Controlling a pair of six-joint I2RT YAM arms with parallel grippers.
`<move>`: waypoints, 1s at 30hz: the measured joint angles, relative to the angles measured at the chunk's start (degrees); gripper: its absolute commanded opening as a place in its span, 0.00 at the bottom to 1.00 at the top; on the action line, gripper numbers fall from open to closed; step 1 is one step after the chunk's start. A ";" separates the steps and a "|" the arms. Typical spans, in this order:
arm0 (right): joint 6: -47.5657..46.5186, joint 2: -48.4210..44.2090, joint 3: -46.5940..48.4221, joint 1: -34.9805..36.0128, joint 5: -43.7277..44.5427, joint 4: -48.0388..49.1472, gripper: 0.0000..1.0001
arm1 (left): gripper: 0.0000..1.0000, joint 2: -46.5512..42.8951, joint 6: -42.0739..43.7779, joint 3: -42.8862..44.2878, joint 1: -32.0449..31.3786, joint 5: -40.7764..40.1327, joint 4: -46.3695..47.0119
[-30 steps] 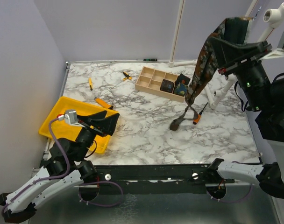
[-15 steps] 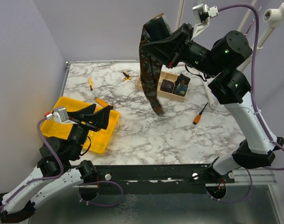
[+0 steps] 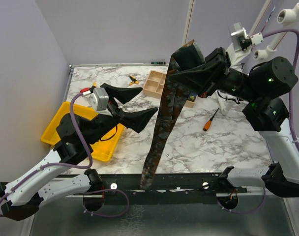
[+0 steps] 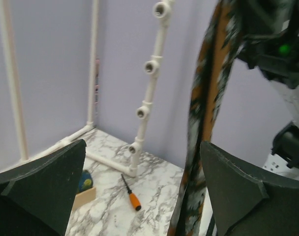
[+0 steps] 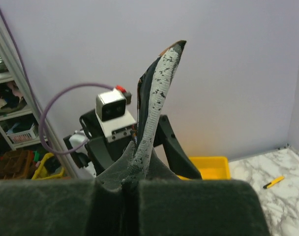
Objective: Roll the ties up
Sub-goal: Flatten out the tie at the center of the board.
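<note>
Top cam: high behind the bases, looking down over the whole table point(image 3: 228, 142). Left wrist: close up, faces the tie point(image 4: 203, 123) and wall point(image 4: 56, 64). Right wrist: faces back toward left arm point(image 5: 110, 142). All three share the tie.

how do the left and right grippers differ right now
The left gripper is wide open and empty; the right gripper is shut on the long rust-brown mottled fabric tie. The left sits lower; the right is held high, the tie hanging. Both are black.
</note>
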 measured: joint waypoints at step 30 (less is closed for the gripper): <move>12.09 -10.91 -28.96 -3.80 1.81 18.58 0.00 | 0.99 12.50 2.58 3.48 0.07 16.87 6.08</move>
